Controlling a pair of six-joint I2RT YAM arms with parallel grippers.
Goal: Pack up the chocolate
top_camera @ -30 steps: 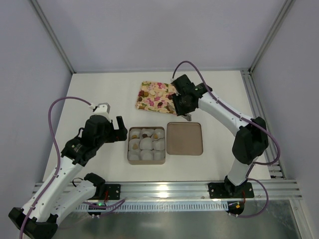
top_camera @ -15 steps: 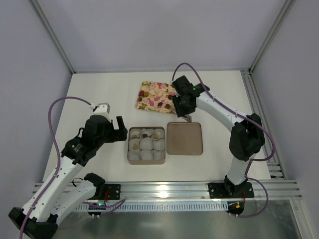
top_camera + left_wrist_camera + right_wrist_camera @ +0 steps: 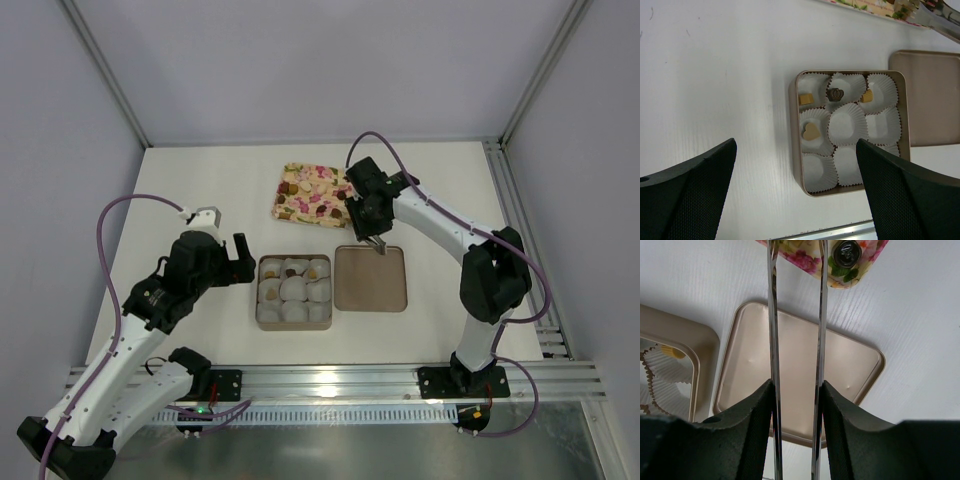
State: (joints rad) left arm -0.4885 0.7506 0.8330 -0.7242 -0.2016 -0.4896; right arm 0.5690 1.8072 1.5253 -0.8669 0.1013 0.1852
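The square brown box (image 3: 260, 300) holds white paper cups; in the left wrist view the box (image 3: 796, 150) has a tan heart chocolate (image 3: 811, 131), a dark one (image 3: 835, 93) and two tan ones in its cups. My left gripper (image 3: 228, 262) hangs open left of the box, nothing between its fingers (image 3: 910, 200). My right gripper (image 3: 372, 232) is shut on metal tongs (image 3: 773, 315) above the lid's far edge. The tong tips are out of view. A dark round chocolate (image 3: 846, 252) lies on the flowered tray (image 3: 862, 267) beside the tongs.
The box lid (image 3: 370, 278) lies upturned right of the box, seen below the tongs as a tan lid (image 3: 850, 365). The flowered tray (image 3: 300, 210) with more bonbons sits behind them. An aluminium rail (image 3: 330, 378) runs along the near edge.
The right arm has shifted slightly, its elbow swinging left and the tongs coming a little nearer over the lid's far edge. The left arm has not moved.
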